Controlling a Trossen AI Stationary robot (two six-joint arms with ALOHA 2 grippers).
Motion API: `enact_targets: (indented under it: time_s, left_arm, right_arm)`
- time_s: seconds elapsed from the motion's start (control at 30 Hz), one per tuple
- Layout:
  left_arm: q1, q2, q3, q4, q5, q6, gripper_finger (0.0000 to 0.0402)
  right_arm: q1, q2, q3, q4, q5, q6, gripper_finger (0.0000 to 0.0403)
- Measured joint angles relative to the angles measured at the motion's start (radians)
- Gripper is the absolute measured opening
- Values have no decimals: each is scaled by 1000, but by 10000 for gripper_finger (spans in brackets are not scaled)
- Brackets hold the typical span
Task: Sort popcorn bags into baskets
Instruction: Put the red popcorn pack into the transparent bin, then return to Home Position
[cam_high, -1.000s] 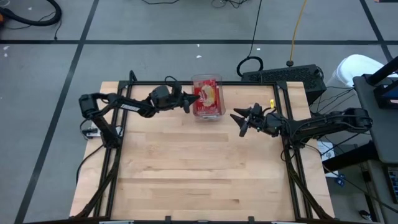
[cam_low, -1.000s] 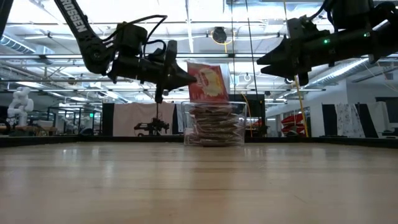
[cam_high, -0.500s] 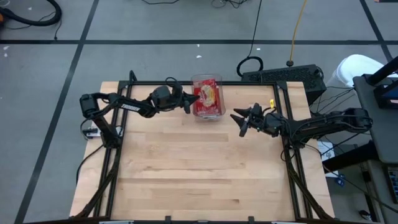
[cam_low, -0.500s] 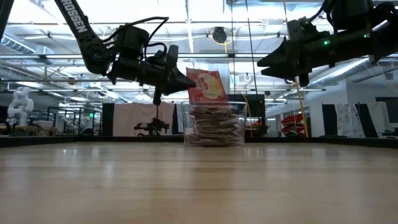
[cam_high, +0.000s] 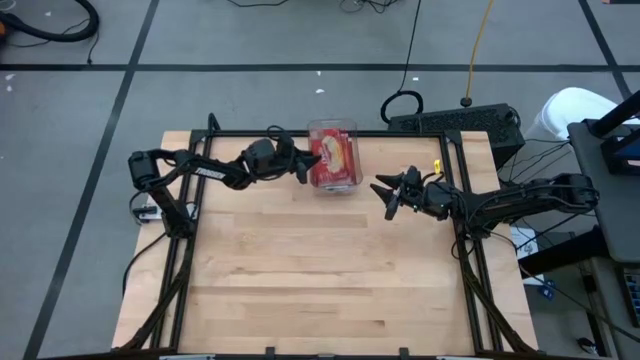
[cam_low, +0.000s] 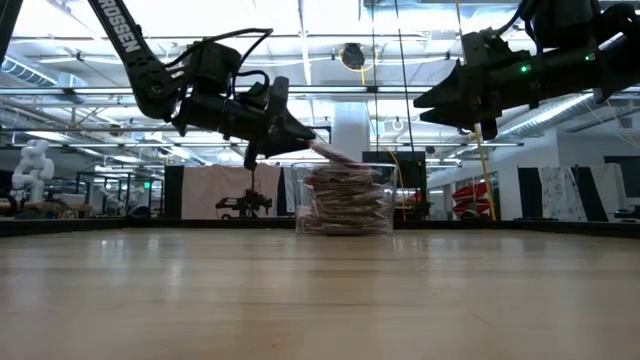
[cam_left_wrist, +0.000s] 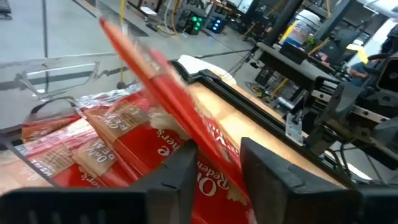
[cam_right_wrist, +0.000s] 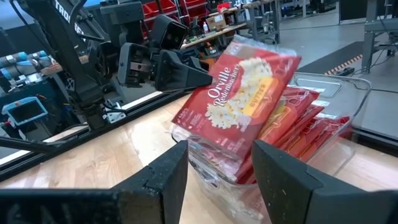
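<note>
- The left gripper (cam_high: 303, 166) is just over the left edge of the clear basket (cam_high: 333, 128), a little above its rim. Its jaws are partly open, with the top popcorn bag (cam_right_wrist: 239, 102) between them. I cannot tell if they press on it.
- This bag leans from the jaws down onto the stack of bags (cam_low: 345, 195), which fills the basket up to its rim.
- The right gripper (cam_high: 386, 193) waits on the other side of the basket, well apart from it, with its jaws open and empty.
- Risk: the stack is high, so I think the tilted bag could slide over the rim to the counter (cam_high: 330, 280).
- If the left jaws pull back while they touch the bag, they may drag it out.
</note>
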Motion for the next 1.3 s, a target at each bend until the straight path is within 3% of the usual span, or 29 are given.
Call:
enact_targets:
  time_s: [0.37,0.57,0.8,0.97,1.13,1.3]
  left_arm:
    - [9,0,0,-94,-63,97,173]
    - [9,-5,0,-127,-63,100,175]
    - [-11,-148,-25,-207,-67,183,137]
    - [-97,-288,-132,-71,-115,290,97]
    - [-228,-402,-285,37,-173,363,51]
    - [-344,-467,-408,79,-213,371,7]
  right_arm:
    - [0,0,0,0,0,13,169]
    - [0,0,0,-9,-2,-7,169]
    - [0,0,0,-8,-165,-135,169]
    - [1,0,0,-8,-289,-256,155]
    - [37,0,0,-8,-315,-321,102]
    - [80,-9,0,-34,-315,-392,20]
